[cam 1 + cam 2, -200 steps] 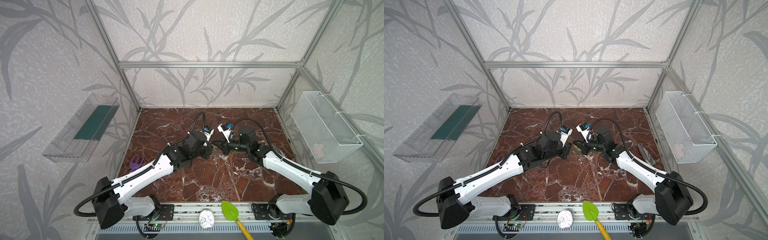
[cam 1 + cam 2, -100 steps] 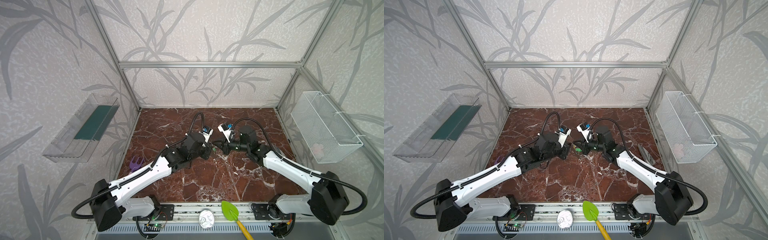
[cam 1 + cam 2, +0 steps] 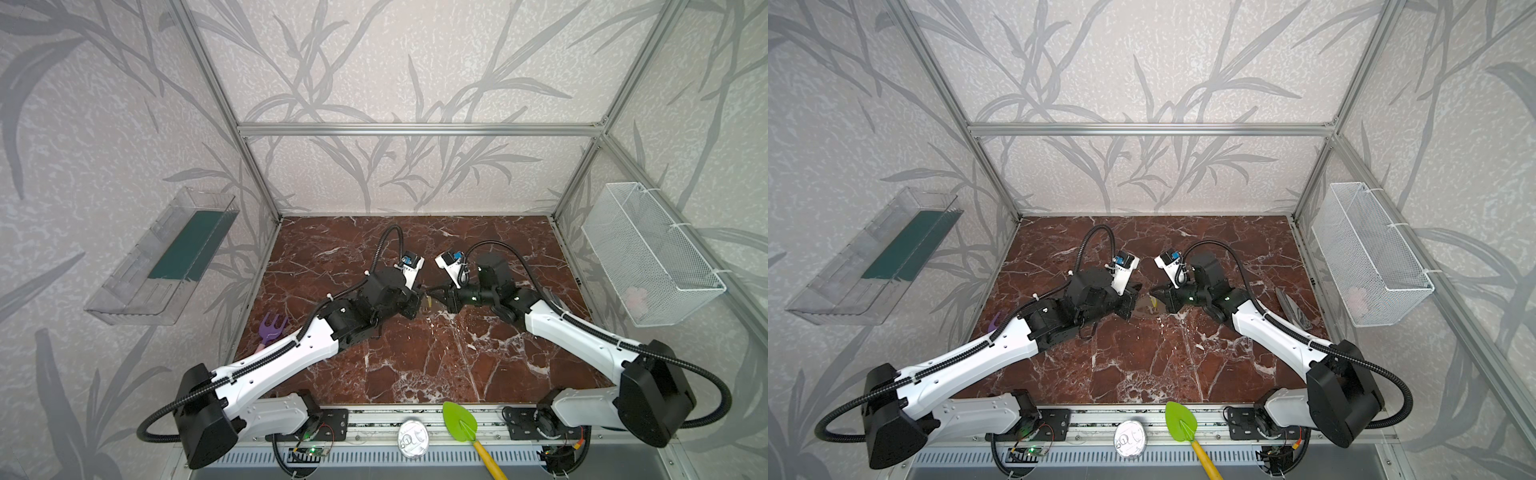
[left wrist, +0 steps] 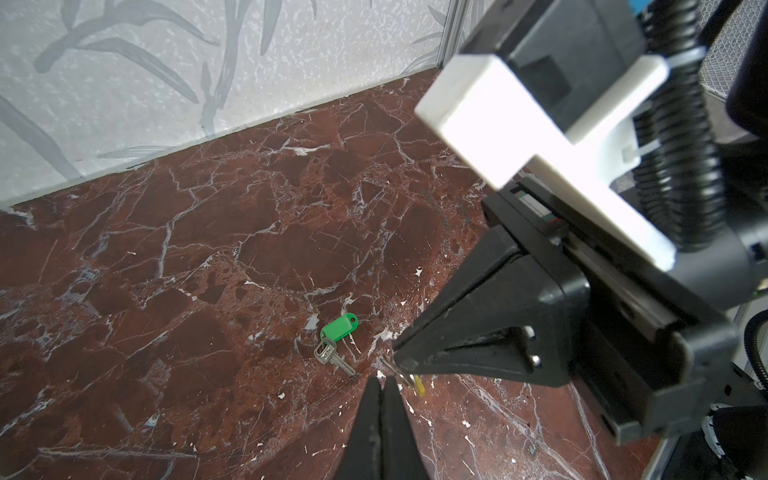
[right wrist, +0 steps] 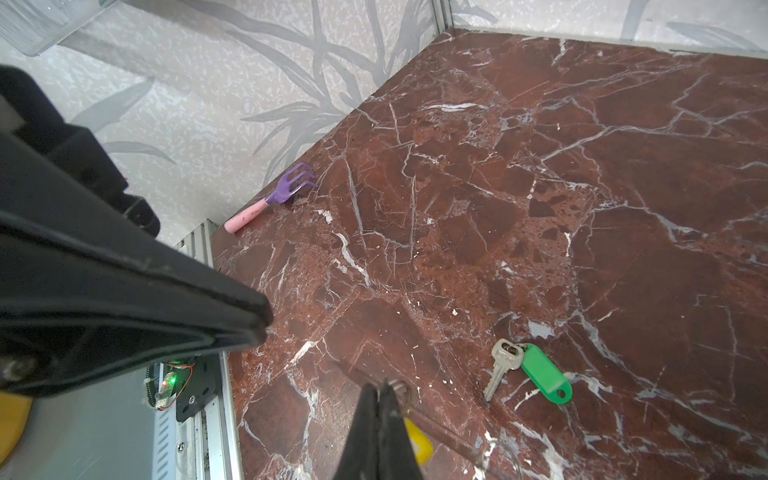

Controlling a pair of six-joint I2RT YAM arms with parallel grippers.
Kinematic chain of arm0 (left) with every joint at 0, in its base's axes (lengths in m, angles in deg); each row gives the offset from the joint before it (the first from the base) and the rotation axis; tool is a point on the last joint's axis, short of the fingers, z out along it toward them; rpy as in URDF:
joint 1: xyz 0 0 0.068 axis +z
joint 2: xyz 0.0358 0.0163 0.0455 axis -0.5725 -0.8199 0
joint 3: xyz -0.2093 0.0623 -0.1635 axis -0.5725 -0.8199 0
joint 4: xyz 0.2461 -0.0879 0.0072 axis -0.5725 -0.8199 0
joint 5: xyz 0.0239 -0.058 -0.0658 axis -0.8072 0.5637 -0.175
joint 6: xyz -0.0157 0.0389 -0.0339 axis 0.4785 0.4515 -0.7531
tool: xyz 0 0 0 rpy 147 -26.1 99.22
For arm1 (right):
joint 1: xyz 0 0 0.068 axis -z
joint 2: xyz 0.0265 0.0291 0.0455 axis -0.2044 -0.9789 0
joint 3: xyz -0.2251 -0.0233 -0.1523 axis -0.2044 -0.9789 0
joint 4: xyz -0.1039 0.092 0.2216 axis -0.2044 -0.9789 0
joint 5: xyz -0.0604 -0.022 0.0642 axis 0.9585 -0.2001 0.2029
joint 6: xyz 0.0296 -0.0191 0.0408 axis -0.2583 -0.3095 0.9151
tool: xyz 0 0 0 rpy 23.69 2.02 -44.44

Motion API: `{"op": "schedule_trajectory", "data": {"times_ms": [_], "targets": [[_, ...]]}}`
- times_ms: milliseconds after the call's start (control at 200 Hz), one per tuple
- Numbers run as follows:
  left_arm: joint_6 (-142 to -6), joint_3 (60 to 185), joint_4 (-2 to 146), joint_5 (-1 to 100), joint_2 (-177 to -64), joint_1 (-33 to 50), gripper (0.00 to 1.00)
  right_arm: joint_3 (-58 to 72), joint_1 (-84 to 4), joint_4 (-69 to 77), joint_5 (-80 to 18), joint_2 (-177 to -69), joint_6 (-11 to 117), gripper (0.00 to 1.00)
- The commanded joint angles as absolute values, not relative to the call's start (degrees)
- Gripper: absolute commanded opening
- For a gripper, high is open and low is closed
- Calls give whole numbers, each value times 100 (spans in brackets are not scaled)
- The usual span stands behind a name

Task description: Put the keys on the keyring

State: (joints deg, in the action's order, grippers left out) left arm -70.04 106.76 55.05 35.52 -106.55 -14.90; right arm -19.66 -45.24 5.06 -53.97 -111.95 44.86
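Note:
The right gripper (image 5: 380, 388) hangs just above the marble floor, shut on the small metal ring of the yellow-tagged key (image 5: 417, 444). The left wrist view shows that yellow tag (image 4: 419, 384) dangling under the right fingertips (image 4: 405, 359). My left gripper (image 4: 381, 380) is shut with nothing between its fingers, its tip beside that ring. The green-tagged key (image 4: 338, 332) (image 5: 544, 376) lies flat on the floor close by. In both top views the two grippers (image 3: 419, 297) (image 3: 434, 291) meet tip to tip mid-floor. A flat grey piece lies near the right wall.
A purple fork toy (image 3: 272, 326) with a pink handle lies at the floor's left edge. A clear shelf (image 3: 166, 257) hangs on the left wall and a wire basket (image 3: 648, 253) on the right wall. A green spade (image 3: 459, 422) and a silver disc (image 3: 412, 436) rest on the front rail.
The left arm has shifted slightly while its gripper stays close to the right one. Both grippers remain shut and the right arm holds still.

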Motion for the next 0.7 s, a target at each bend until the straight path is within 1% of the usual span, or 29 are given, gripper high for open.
{"op": "schedule_trajectory", "data": {"times_ms": [0,460,695], "targets": [[-7049,10591,5629,3491,-10550,-1508,0,-1750,-4498,500,-5507,-11131,4453,0],[-7164,10584,5405,3632,-10609,-1508,0,-1563,-4487,265,-5469,-10996,4286,0],[-7234,10534,5212,3708,-10419,-1508,0,-1444,-4479,158,-5457,-10995,4236,0]]}}
